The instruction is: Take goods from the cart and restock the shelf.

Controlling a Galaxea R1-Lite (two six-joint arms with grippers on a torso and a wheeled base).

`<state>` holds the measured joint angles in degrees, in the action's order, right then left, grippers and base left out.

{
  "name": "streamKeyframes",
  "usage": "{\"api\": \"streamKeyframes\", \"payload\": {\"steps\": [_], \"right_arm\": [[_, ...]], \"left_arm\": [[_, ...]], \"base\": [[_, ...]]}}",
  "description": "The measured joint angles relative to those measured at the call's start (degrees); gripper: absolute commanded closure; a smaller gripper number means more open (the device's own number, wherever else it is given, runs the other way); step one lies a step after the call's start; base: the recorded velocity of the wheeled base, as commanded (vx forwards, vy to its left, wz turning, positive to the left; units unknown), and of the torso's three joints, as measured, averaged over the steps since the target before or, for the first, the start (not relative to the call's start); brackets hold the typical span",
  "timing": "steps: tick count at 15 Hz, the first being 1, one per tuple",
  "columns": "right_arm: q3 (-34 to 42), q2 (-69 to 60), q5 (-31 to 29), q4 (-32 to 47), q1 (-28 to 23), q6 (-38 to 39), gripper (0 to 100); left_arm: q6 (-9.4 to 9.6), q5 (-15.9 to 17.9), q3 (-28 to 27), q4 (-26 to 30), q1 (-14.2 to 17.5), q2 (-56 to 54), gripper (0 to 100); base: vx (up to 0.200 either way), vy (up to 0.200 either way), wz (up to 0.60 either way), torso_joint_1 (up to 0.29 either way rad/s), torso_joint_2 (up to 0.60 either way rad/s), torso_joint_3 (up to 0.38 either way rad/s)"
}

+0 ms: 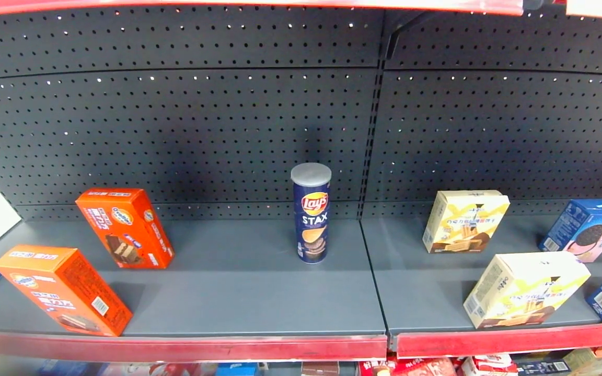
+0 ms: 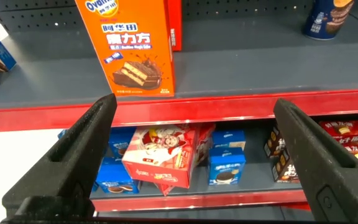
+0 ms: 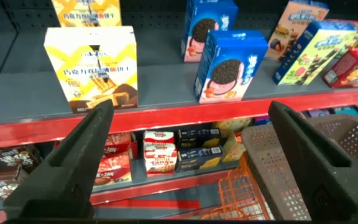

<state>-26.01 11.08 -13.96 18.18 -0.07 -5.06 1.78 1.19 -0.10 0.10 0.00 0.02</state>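
Note:
A blue chip can (image 1: 311, 211) stands upright mid-shelf on the grey shelf (image 1: 259, 297). Two orange cake boxes (image 1: 126, 227) (image 1: 63, 290) stand to its left. Two yellow wafer boxes (image 1: 465, 220) (image 1: 525, 288) and a blue cookie box (image 1: 586, 228) stand to its right. My left gripper (image 2: 194, 109) is open and empty, in front of the shelf's red rail, below an orange cake box (image 2: 129, 43). My right gripper (image 3: 191, 109) is open and empty, facing a yellow wafer box (image 3: 92, 65) and a blue cookie box (image 3: 232, 62). The cart's basket (image 3: 334, 155) lies close by it.
A dark pegboard (image 1: 175, 130) backs the shelf, and a red rail (image 1: 175, 347) runs along its front. A lower shelf holds packed goods (image 2: 166, 158) (image 3: 185, 149). More colourful boxes (image 3: 316, 37) stand farther along. Orange wire of the cart (image 3: 238, 193) shows beneath the basket.

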Motion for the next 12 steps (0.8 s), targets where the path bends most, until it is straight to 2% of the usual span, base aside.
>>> {"api": "streamKeyframes", "payload": {"steps": [7,8,12], "right_arm": [[-0.09,-0.23,0.2,0.02,1.41,-0.02,0],[-0.05,-0.26,0.44,0.0,1.41,-0.09,0],[0.46,-0.3,0.68,-0.28,0.76,-0.11,0]], "left_arm": [[-0.01,0.02,0.0,0.0,0.0,0.0,0],[-0.04,0.02,0.0,0.0,0.0,0.0,0],[-0.09,-0.07,0.0,0.01,0.0,0.0,0]], "base": [[0.0,0.0,0.0,0.003,-0.01,-0.004],[0.2,0.0,0.0,0.002,0.0,0.007],[0.0,0.0,0.0,0.0,0.0,0.0]]}}
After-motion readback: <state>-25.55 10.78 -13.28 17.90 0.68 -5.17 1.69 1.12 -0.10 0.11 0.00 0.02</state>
